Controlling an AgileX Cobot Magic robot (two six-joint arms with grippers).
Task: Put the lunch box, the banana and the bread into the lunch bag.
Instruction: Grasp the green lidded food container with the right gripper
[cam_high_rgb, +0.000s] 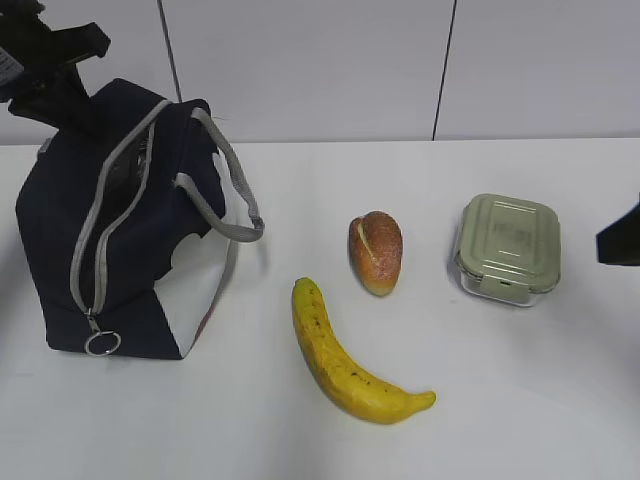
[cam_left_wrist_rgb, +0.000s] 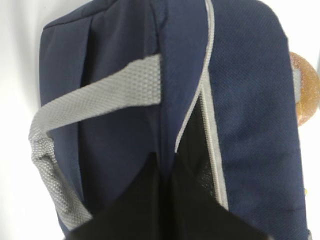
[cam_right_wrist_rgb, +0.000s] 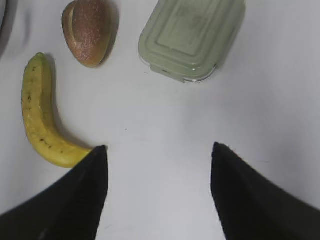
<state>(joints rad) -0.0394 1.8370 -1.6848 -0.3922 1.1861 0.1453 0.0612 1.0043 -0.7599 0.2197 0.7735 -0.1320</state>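
Observation:
The navy lunch bag (cam_high_rgb: 60, 230) stands at the left, its grey zipper (cam_high_rgb: 110, 190) partly open and its ring pull (cam_high_rgb: 102, 343) low at the front. My left gripper (cam_left_wrist_rgb: 165, 165) is shut on the bag's top fabric beside the zipper opening (cam_left_wrist_rgb: 197, 150). The banana (cam_high_rgb: 345, 360), the bread (cam_high_rgb: 375, 250) and the green-lidded lunch box (cam_high_rgb: 508, 248) lie on the table to the right. My right gripper (cam_right_wrist_rgb: 157, 150) is open and empty above bare table, with the banana (cam_right_wrist_rgb: 37, 115), bread (cam_right_wrist_rgb: 87, 30) and lunch box (cam_right_wrist_rgb: 192, 37) ahead of it.
The white table (cam_high_rgb: 300, 440) runs back to a pale panelled wall (cam_high_rgb: 330, 70). The bag's grey strap handles (cam_high_rgb: 235, 215) hang toward the bread. The left arm (cam_high_rgb: 50, 55) is above the bag's back. Part of the right gripper (cam_high_rgb: 620, 235) shows at the right edge.

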